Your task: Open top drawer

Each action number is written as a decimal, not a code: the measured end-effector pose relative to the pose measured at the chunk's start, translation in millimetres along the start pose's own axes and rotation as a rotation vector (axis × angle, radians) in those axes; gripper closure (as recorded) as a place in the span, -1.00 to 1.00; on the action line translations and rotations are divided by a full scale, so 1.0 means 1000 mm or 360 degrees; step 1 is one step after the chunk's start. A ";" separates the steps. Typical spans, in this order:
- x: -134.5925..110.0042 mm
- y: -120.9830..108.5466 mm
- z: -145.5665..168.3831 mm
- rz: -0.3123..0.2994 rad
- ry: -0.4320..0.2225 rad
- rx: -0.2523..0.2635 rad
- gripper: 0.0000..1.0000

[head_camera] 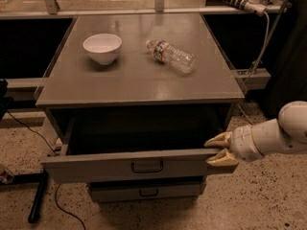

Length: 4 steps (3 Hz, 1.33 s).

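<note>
The top drawer [96, 166] of the grey cabinet is pulled partly out, showing its dark interior and a small black loop handle [147, 166] at the centre of its front. My gripper [217, 150] is at the right end of that drawer front. Its two yellowish fingers [219, 140] are closed: one sits just behind the front panel's top edge and the other in front of it. The white arm reaches in from the right.
A white bowl [102, 47] and a clear plastic bottle [171, 56] lying on its side rest on the cabinet top [134, 80]. A lower drawer [144, 191] stays shut beneath. A black stand leg [38, 202] and cable lie on the floor at left.
</note>
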<state>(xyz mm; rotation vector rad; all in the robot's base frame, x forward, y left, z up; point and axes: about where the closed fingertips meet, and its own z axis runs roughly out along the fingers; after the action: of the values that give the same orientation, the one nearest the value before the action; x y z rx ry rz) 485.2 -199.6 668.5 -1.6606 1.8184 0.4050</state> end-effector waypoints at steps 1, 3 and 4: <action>0.004 0.014 -0.005 0.0015 -0.0006 -0.0001 1.00; 0.002 0.014 -0.006 0.0014 -0.0006 0.0000 0.63; 0.002 0.014 -0.006 0.0014 -0.0006 0.0000 0.16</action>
<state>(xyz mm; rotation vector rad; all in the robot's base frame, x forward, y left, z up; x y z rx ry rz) 469.9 -203.1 669.1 -1.6508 1.8235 0.4118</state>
